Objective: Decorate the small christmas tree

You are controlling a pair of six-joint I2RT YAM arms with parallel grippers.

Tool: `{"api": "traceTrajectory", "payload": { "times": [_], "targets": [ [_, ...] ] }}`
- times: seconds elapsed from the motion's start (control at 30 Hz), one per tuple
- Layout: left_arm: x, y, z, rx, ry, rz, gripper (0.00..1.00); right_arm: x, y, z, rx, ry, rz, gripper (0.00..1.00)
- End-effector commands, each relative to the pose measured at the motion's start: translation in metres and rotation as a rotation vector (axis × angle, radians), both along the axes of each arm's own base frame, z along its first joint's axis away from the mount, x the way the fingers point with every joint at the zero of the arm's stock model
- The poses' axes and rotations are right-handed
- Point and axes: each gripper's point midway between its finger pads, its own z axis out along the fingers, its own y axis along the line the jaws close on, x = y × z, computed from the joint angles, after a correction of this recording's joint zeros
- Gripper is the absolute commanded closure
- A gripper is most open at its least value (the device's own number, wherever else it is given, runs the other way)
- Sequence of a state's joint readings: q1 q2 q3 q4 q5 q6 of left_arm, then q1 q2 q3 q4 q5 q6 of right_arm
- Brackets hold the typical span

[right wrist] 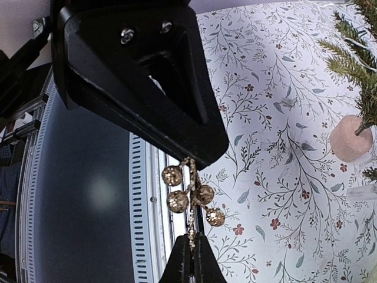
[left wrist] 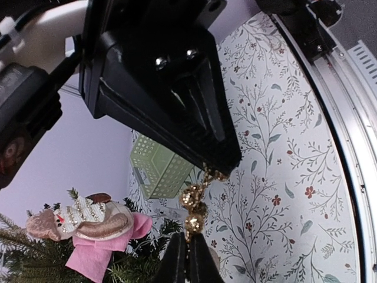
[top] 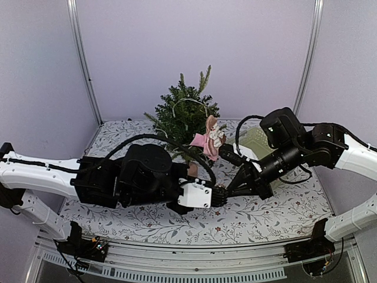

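Right wrist: gold bead sprig between left hand, right hand

place: lab test booth | cues: white wall panels, metal posts

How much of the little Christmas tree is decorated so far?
Partly. Done: a pink bow ornament sits on the small christmas tree. In hand: the left gripper and right gripper both pinch a gold bauble sprig above the table, not yet on the tree. Left: hanging that sprig on a branch.
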State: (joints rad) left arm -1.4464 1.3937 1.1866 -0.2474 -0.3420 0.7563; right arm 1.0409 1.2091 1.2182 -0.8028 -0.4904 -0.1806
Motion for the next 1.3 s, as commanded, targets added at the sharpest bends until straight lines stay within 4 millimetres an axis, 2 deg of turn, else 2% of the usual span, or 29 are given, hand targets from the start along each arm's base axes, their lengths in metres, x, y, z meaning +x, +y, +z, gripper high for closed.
{"api": "traceTrajectory", "payload": {
  "times": [0.0, 0.03, 0.13, 0.17, 0.27, 0.33, 0.43, 0.67, 0.87, 1.07, 1.17, 1.27],
  "targets": [
    [0.0, -0.001, 0.0, -0.019, 0.005, 0.02, 1.0, 0.001, 0.005, 0.011, 0.026, -0.033, 0.009, 0.92],
    [0.002, 0.0, 0.001, -0.036, 0.022, 0.036, 1.0, 0.003, 0.005, 0.014, 0.038, -0.048, -0.001, 0.84],
    [0.007, 0.006, 0.013, -0.137, 0.107, 0.042, 1.0, 0.02, 0.002, 0.023, 0.099, -0.118, -0.08, 0.5],
    [0.008, 0.013, 0.02, -0.191, 0.138, 0.036, 1.0, 0.026, -0.004, 0.036, 0.153, -0.154, -0.119, 0.41],
    [0.013, 0.028, 0.048, -0.387, 0.222, 0.008, 1.0, 0.038, -0.022, 0.078, 0.335, -0.187, -0.204, 0.29],
    [0.018, 0.038, 0.065, -0.508, 0.279, -0.012, 1.0, 0.039, -0.028, 0.098, 0.435, -0.204, -0.231, 0.29],
    [0.02, 0.049, 0.079, -0.634, 0.353, -0.048, 1.0, 0.035, -0.03, 0.116, 0.535, -0.232, -0.221, 0.29],
    [0.015, 0.043, 0.095, -0.741, 0.426, -0.123, 1.0, 0.028, -0.015, 0.149, 0.697, -0.238, -0.14, 0.29],
    [0.02, 0.036, 0.097, -0.762, 0.415, -0.117, 1.0, 0.031, 0.004, 0.151, 0.718, -0.144, -0.106, 0.35],
    [0.023, 0.029, 0.092, -0.743, 0.411, -0.116, 1.0, 0.027, 0.007, 0.159, 0.775, -0.118, -0.074, 0.41],
    [0.026, 0.028, 0.09, -0.736, 0.402, -0.097, 1.0, 0.028, 0.014, 0.155, 0.764, -0.085, -0.064, 0.47],
    [0.033, 0.029, 0.092, -0.749, 0.389, -0.061, 1.0, 0.039, 0.018, 0.144, 0.749, -0.055, -0.119, 0.48]
  ]
}}
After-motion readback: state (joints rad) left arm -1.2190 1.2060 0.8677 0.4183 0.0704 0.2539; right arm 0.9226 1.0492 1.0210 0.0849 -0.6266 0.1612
